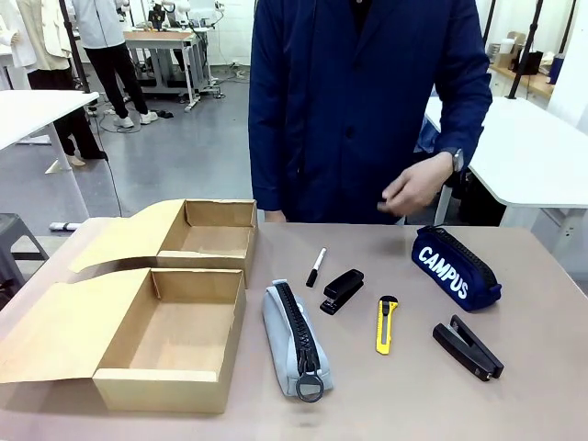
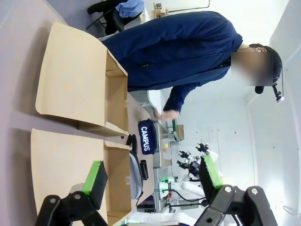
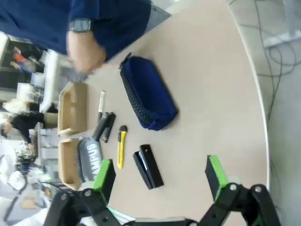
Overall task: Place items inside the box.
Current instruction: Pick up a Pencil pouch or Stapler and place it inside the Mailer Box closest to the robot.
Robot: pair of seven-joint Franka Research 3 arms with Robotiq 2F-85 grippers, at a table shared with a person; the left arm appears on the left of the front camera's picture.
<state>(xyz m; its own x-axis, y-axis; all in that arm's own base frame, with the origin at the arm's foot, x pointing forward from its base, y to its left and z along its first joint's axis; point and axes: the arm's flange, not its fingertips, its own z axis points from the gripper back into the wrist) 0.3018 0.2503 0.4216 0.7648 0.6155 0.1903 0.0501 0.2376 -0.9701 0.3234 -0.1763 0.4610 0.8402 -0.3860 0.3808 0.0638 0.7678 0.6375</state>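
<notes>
The grey pencil case lies near the middle of the counter, just right of the near box, zip upward and pull ring at its near end. It looks soft and light, so it should squash under a pinch. Across its middle, over the zip, seems the best hold.

Just beyond it lie a marker and a black stapler. To the right are a yellow utility knife and a second stapler, with the navy pouch lettered "CAMPUS" farther back. The staplers and knife look hard, denser and probably slippery, so they are best gripped across the narrow body.

A far box stands open behind the near one, and both look empty. The person's hand hovers beyond the pouch. The left end effector and right end effector both stand wide open, holding nothing.
</notes>
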